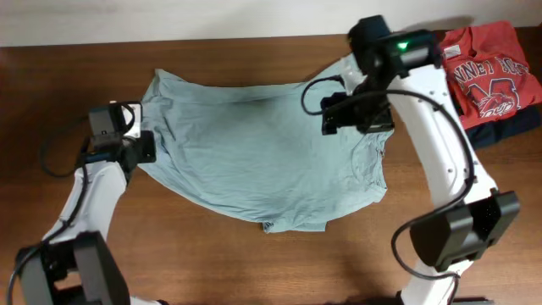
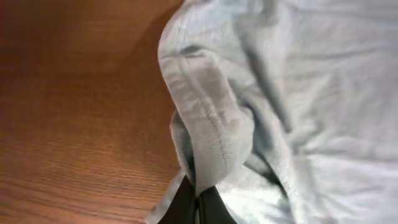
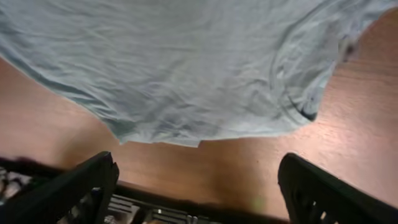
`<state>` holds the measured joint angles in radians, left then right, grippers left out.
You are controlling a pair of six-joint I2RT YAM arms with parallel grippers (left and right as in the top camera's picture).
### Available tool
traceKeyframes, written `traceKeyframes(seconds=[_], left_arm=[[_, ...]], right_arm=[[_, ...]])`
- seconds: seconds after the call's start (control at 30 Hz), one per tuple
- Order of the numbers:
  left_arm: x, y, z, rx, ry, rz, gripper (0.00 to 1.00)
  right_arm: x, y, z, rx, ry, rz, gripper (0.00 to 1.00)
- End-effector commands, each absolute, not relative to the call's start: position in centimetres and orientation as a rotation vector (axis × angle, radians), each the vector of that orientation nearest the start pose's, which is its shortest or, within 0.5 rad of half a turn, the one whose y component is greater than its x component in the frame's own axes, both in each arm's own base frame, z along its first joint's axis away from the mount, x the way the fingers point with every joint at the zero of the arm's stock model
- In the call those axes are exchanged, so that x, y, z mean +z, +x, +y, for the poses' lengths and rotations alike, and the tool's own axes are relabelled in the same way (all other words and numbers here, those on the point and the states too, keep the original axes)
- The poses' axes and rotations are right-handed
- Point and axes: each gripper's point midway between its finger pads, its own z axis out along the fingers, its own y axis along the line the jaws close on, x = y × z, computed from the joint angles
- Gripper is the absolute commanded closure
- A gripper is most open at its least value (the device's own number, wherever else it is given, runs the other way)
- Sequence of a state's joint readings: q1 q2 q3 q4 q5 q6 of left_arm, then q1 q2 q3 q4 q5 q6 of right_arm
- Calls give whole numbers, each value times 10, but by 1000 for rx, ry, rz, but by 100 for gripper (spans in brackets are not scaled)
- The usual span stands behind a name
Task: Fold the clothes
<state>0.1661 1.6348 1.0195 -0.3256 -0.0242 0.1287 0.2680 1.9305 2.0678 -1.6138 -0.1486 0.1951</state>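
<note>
Left pincer (image 2: 196, 202) tight on sage T-shirt (image 1: 262, 152), brown wooden table (image 1: 212, 263) beneath

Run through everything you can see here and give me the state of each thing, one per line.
T-shirt: spread out flat, unfolded, wrinkled, its left edge bunched and pinched.
left gripper: shut on the T-shirt's edge.
right gripper: open, empty, above the T-shirt's right side.
red shirt: folded, lying on the navy garment.
navy garment: folded, mostly covered by the red shirt.
</note>
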Motion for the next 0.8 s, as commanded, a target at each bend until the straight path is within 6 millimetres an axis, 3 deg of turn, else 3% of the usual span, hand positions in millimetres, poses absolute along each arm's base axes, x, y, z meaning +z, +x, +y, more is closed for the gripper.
traceKeyframes(seconds=[0.0,0.17,0.3,0.43,0.77], left_arm=[[101,413,69,94,-96,2481,99],[101,413,68,67,-154,2480,99],[105,419,67,59,-147,2452,100],[108,423,68,61,-145,2430,99],[111,425,65,43,-136,2417,99]], right_arm=[[249,331,106,54,29,2961,11],[278,296,115,45,5,2906,4],[272,272,134,54,-118,2933,2],[242,251,147,-1,-171,3019,6],[127,215,161,-103,-196,3193,6]])
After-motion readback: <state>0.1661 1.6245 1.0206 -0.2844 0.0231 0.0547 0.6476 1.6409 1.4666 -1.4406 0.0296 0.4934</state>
